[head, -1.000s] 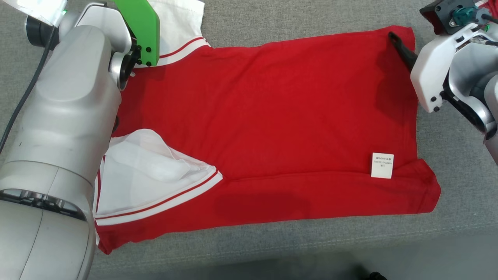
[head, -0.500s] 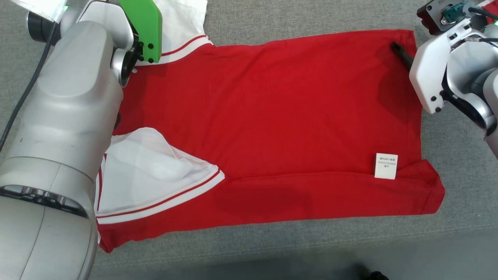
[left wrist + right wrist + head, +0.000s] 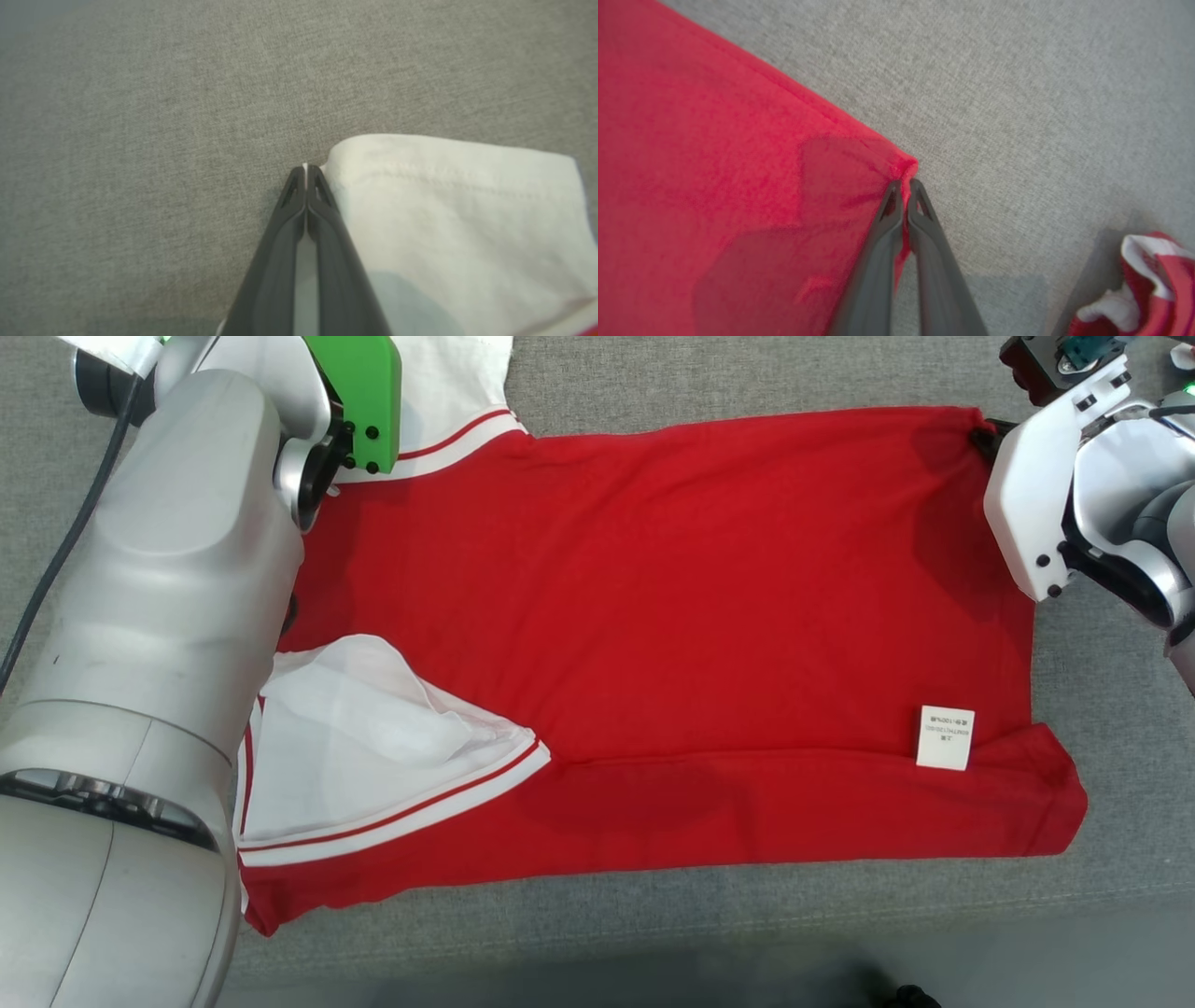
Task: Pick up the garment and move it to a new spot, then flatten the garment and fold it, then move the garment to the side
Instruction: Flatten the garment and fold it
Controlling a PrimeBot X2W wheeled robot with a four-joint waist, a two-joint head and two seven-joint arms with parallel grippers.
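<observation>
The garment (image 3: 672, 616), a red shirt with white sleeves, lies spread on the grey cloth surface (image 3: 747, 373). One white sleeve (image 3: 364, 756) is folded over its near left part. My right gripper (image 3: 904, 184) is shut on the garment's far right corner (image 3: 896, 168), with red cloth pinched between the fingers; in the head view its dark fingertips (image 3: 980, 432) meet that corner. My left gripper (image 3: 306, 170) is shut on the edge of the far white sleeve (image 3: 458, 224), a white sliver showing between its fingers. In the head view my left forearm (image 3: 177, 569) hides that grip.
A white label (image 3: 945, 737) sits near the garment's near right corner. A bunched red and white cloth (image 3: 1148, 284) lies on the grey surface beside my right gripper. The surface's front edge runs along the bottom of the head view, with dark floor (image 3: 653, 980) below.
My right gripper has drawn back from over the red cloth to its far right corner and shut on it. The head camera has shifted slightly. The left gripper stays shut.
</observation>
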